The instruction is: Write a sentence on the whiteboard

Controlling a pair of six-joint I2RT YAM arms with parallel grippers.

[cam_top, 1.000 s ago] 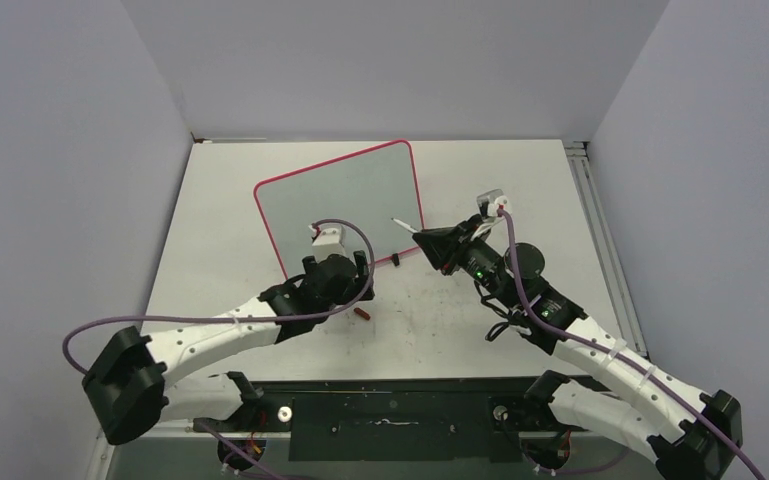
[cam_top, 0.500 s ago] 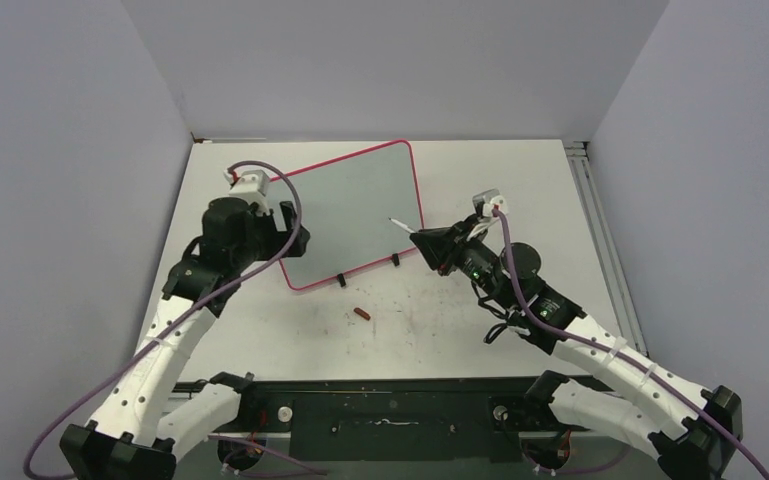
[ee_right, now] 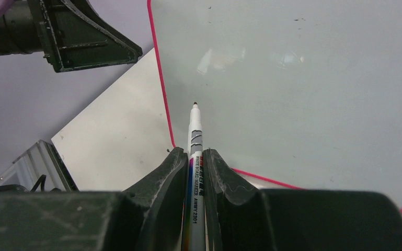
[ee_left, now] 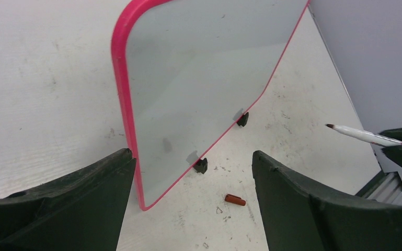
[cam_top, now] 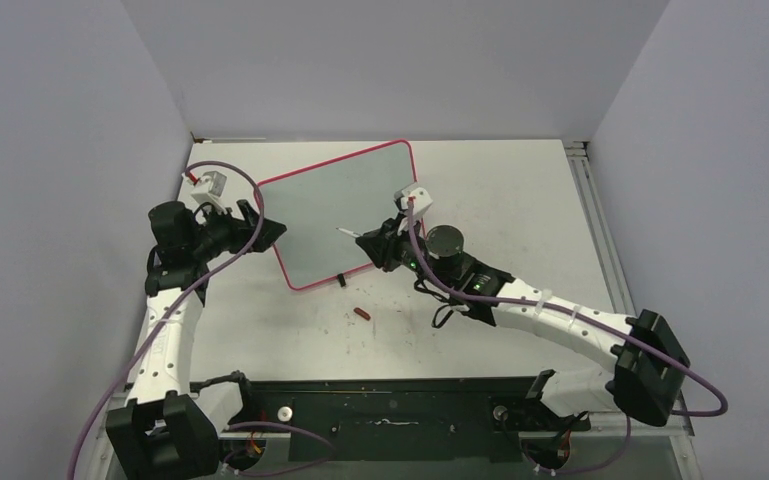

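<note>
Whiteboard (cam_top: 345,205) lies beside left claw (cam_top: 268,228), ahead of right claw's (cam_top: 368,243) marker (ee_right: 195,138).

The whiteboard (cam_top: 345,205) stands between the left end effector (cam_top: 263,229) and right end effector (cam_top: 367,242); a red cap (cam_top: 362,314) lies before it

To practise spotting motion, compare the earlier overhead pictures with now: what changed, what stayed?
The left fingers, open and empty, swung from the near edge of the whiteboard out past its left corner. The right fingers, shut on the whiteboard marker, moved left, bringing its tip over the board. Whiteboard and marker cap stayed put.
</note>
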